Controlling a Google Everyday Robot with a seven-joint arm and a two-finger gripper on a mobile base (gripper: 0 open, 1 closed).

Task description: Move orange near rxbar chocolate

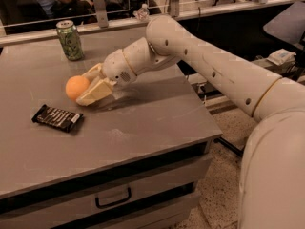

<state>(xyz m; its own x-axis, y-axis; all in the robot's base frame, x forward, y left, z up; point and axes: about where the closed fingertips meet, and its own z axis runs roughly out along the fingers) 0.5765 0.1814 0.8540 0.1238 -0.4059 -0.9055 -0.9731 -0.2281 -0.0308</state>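
Observation:
The orange [76, 87] is a smooth orange ball at the pale fingers of my gripper [86, 86], on the grey table [157, 113]. The gripper is just opening, reaching in from the right on a white arm. The rxbar chocolate [57, 118], a flat dark bar with pale lettering and a white end, lies flat on the table just below and left of the orange, a short gap away.
A green patterned drink can [70, 40] stands upright at the table's back left. A glass rail with posts runs along the back edge. The table's drawer front with a handle [112, 198] faces the camera. The robot's white body fills the right.

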